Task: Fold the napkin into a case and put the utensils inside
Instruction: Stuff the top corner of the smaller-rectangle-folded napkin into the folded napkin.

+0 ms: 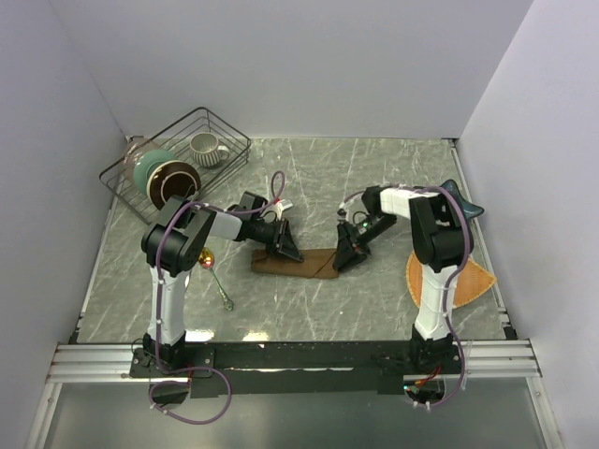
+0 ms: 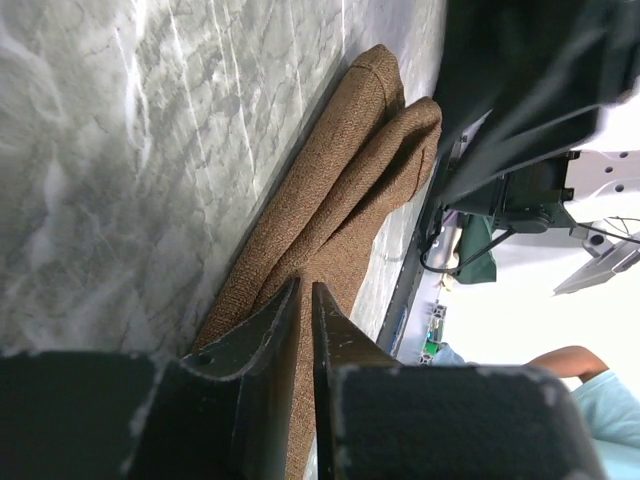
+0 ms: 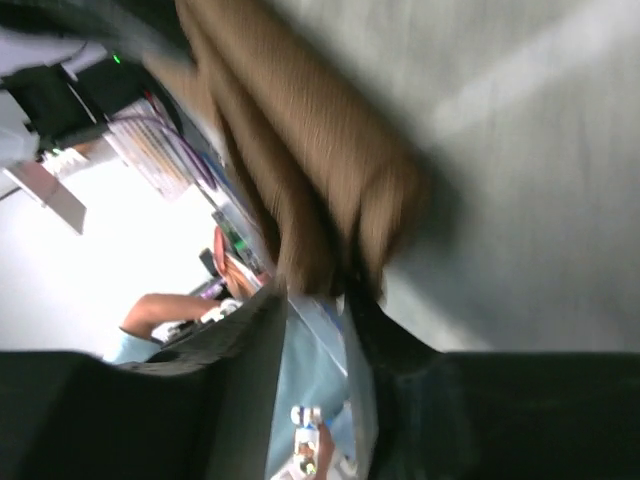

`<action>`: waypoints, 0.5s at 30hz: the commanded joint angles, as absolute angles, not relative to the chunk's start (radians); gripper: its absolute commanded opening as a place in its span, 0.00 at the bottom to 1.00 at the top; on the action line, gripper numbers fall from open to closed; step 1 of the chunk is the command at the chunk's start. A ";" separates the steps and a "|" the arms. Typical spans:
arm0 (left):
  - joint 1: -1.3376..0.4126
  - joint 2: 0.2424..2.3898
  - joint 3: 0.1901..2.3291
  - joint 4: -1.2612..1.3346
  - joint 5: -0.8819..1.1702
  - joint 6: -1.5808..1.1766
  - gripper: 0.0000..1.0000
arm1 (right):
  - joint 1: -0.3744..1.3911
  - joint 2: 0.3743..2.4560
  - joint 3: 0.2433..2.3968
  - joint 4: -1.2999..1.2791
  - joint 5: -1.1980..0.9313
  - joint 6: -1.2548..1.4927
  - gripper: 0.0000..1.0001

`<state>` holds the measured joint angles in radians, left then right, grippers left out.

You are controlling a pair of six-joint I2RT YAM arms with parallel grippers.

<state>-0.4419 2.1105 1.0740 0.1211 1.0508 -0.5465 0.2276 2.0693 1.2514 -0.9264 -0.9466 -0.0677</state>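
Observation:
The dark-brown napkin (image 1: 298, 266) lies folded into a narrow strip at the table's middle. It also shows in the left wrist view (image 2: 340, 190) and, blurred, in the right wrist view (image 3: 300, 130). My left gripper (image 1: 286, 247) is at the strip's middle with its jaws almost together on the cloth (image 2: 305, 290). My right gripper (image 1: 347, 254) is at the strip's right end, with a fold of cloth between its fingertips (image 3: 318, 288). A spoon (image 1: 217, 281) with a gold bowl lies left of the napkin. Another slim utensil (image 1: 277, 187) lies behind it.
A black wire basket (image 1: 234, 150) at the back left holds a mug (image 1: 207, 148) and bowls (image 1: 167, 178). An orange-tan woven mat (image 1: 479, 279) lies at the right, partly under the right arm. White walls close in the table on three sides.

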 commanded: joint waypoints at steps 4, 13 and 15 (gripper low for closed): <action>-0.428 2.152 1.095 0.052 0.963 -0.469 0.16 | 0.181 1.928 1.385 -1.131 -0.926 -0.215 0.46; -0.428 2.155 1.111 0.023 0.965 -0.450 0.16 | 0.324 1.973 1.387 -0.849 -1.106 0.076 0.39; -0.428 2.152 1.109 0.014 0.965 -0.445 0.16 | 0.345 1.999 1.362 -0.771 -1.100 0.112 0.38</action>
